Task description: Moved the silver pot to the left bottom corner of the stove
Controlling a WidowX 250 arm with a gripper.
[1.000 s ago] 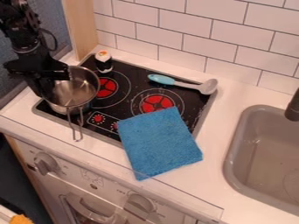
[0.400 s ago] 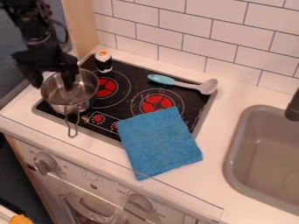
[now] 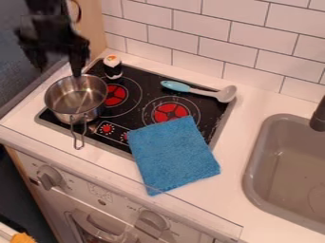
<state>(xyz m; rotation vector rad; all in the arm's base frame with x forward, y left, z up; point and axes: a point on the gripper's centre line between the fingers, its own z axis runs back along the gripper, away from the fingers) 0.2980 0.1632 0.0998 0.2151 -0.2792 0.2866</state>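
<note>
Up at the top left, the black gripper (image 3: 58,69) hangs open above the back rim of the silver pot, its two fingers spread apart with nothing between them. Below it, the silver pot (image 3: 75,102) stands upright and empty on the left side of the black stove top (image 3: 136,78), over the left edge area, left of the left red burner. Its wire handle (image 3: 77,135) points toward the front edge of the counter.
A blue cloth (image 3: 173,154) covers the stove's front right part. Behind lie an egg-shaped toy (image 3: 112,66) and a blue-handled ladle (image 3: 196,90). The sink (image 3: 289,166) is at right, a tiled wall behind.
The gripper has risen from the pot's left side, up and away, and is now clear of it. The pot shifted slightly at first, its handle moving a little left and back, then stayed put.
</note>
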